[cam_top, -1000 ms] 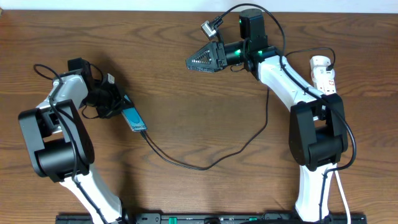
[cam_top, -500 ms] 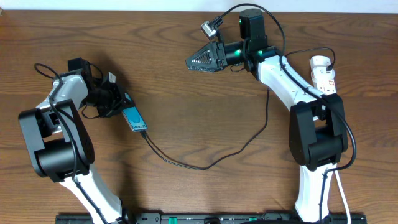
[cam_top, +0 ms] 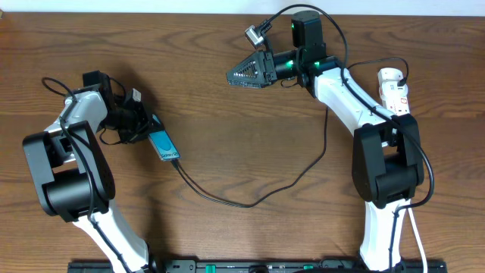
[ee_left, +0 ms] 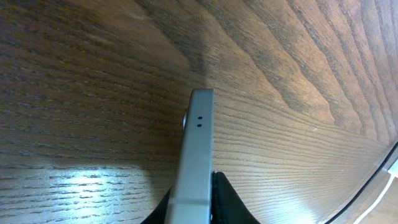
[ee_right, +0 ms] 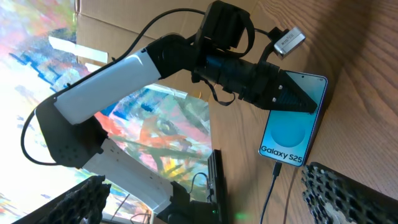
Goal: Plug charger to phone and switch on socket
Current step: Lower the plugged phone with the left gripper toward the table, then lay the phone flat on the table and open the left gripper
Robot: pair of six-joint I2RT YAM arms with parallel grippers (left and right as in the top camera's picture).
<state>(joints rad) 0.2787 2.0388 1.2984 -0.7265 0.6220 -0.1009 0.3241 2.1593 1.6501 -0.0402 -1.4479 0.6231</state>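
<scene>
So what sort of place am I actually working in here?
Likely a robot test bench in a lab or workshop: a wood-grain table with the left arm and right arm based at its near edge, and, in the right wrist view, cardboard and a bright multicoloured sheet behind.

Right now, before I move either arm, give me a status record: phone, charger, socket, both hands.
phone: left side, screen lit
charger: tip at phone's bottom edge, looks plugged in; loops toward right arm
socket: far right, partly behind right arm; on/off state unreadable
left hand: shut on phone
right hand: open, empty, apart from socket
</scene>
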